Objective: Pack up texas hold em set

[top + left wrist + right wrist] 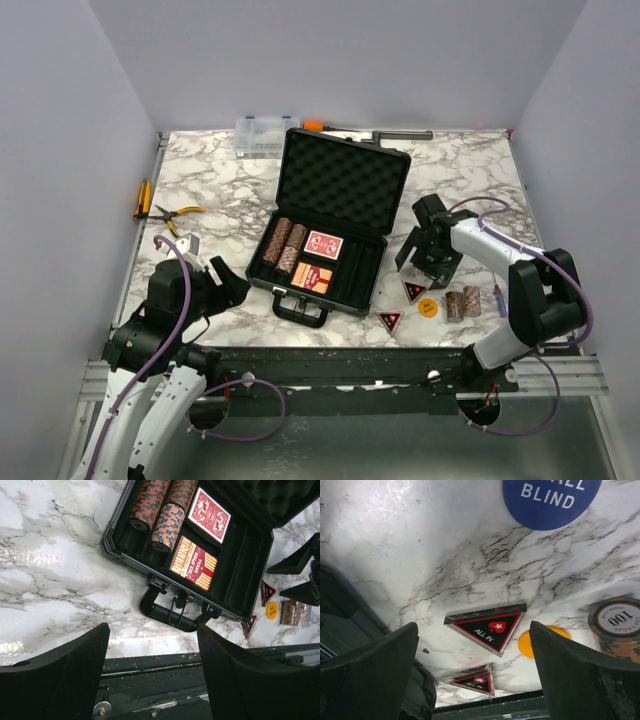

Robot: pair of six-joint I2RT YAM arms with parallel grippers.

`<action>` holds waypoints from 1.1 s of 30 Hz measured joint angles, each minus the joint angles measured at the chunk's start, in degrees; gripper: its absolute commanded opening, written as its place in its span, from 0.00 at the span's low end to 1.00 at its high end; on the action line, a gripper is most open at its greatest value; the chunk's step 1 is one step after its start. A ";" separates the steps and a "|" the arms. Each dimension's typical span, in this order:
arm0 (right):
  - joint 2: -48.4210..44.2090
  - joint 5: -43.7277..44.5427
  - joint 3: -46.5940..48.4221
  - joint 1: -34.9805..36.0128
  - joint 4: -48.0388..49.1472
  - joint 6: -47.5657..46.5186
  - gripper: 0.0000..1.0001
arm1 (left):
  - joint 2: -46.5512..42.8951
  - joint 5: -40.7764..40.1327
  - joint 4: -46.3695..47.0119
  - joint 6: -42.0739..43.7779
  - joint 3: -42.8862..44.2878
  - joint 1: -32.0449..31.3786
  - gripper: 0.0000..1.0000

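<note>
Now, case: the black hard case (345, 182) lies open at mid-counter, its foam-lined lid standing up on the far side and its handle (300, 310) towards my bases.
Inside the case: brown chip stacks (283, 245) lie in the left slots. A red card deck (323, 245) sits just beside them, and a boxed deck (311, 277) lies nearer the handle.
Loose pieces: all on the counter (220, 180) right of the case. These are a triangular ALL IN token (414, 291), a second triangular token (389, 321), a round yellow token (427, 307) and two loose chip stacks (461, 303) standing upright. A blue round token (550, 500) marked BLIND shows in my right wrist view.
Right pincer: my right pincer (474, 630) is released, jaws wide, gripping nothing. It is poised over the ALL IN token; I cannot tell whether it touches.
Left pincer: my left pincer (151, 635) is released and holds nothing. It is at the near edge, left of the case, and looks towards the handle.
Outskirts: a clear organiser box (262, 137) sits at the far edge, and yellow-handled pliers (178, 215) lie to the left.
</note>
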 measured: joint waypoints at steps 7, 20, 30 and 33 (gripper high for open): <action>0.11 0.04 -0.74 0.85 0.87 1.81 0.93 | 0.02 0.00 0.02 -0.02 0.00 0.11 0.70; 1.05 2.01 -2.69 1.51 0.90 4.11 0.87 | 0.00 0.00 0.02 -0.02 -0.02 0.22 0.68; 1.79 2.93 -2.71 2.45 1.20 4.33 0.82 | 0.00 0.00 0.02 -0.02 -0.22 0.37 0.68; 1.84 3.23 -2.71 2.62 1.18 4.33 0.82 | 0.00 0.00 0.02 -0.04 -0.22 0.37 0.68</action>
